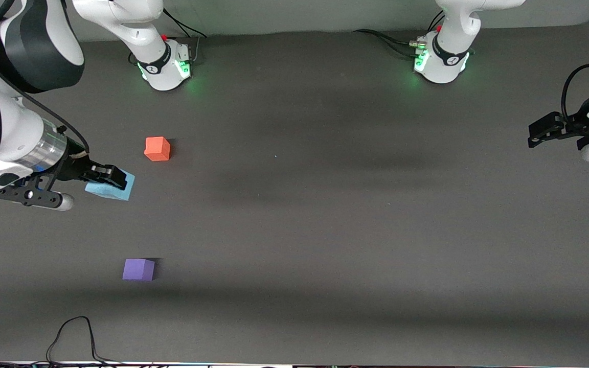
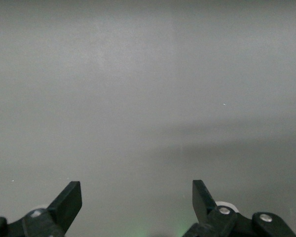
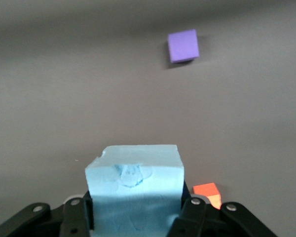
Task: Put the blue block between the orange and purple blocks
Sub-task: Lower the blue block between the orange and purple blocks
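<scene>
Right gripper (image 1: 115,179) fingers pinch the dented foam blue block (image 1: 113,190) (left gripper (image 2: 137,197) fingers wide)

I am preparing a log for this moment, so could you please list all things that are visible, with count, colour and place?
blue block: one, light sky-blue, held in the right hand, over the table between the orange block and the purple block, at the right arm's end.
orange block: one, orange-red, on the table, farther from the front camera than the purple block.
purple block: one, violet, on the table, nearest to the front camera.
table: one, dark grey.
cable: one, black, at the table edge nearest the front camera.
right hand: one, black, shut on the blue block.
left hand: one, black, open, waits over the left arm's end of the table.
</scene>
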`<state>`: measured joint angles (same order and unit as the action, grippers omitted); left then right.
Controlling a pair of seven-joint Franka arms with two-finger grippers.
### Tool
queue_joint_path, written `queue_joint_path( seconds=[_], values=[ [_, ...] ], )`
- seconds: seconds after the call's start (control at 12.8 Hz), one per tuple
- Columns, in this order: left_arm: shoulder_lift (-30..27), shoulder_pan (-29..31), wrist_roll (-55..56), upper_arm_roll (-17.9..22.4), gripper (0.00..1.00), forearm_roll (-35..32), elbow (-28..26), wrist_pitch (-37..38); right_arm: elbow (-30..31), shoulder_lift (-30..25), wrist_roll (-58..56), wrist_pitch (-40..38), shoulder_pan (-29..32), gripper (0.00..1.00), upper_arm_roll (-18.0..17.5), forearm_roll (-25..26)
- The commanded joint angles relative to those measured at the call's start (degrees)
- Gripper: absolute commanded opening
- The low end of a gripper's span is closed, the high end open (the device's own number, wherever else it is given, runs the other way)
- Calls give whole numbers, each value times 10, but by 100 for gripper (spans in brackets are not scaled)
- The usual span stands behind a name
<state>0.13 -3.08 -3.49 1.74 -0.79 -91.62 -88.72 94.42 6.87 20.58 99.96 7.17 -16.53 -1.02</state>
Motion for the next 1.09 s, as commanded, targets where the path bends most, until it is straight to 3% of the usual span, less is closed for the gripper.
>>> queue_joint_path(
  seconds=[0.0, 0.16, 0.39, 0.62, 0.78, 1.01],
  values=[
    [0, -5, -8, 5, 100, 1, 7, 3, 123, -44, -19, 74, 28, 49, -22, 7],
    [0, -5, -7, 5, 100, 2, 7, 3, 208, -32, -20, 172, 35, 49, -22, 7],
    [0, -5, -6, 5, 100, 2, 7, 3, 301, 34, -21, 350, 50, 52, -20, 12],
    [0, -5, -6, 5, 100, 2, 7, 2, 334, 103, -27, 451, 54, 54, -8, 17],
    [0, -6, -1, 5, 100, 3, 7, 1, 345, 131, -65, 485, 54, 54, 25, 43],
    [0, -5, 0, 5, 100, 3, 6, 1, 356, 158, -85, 526, 54, 54, 36, 44]
  ],
)
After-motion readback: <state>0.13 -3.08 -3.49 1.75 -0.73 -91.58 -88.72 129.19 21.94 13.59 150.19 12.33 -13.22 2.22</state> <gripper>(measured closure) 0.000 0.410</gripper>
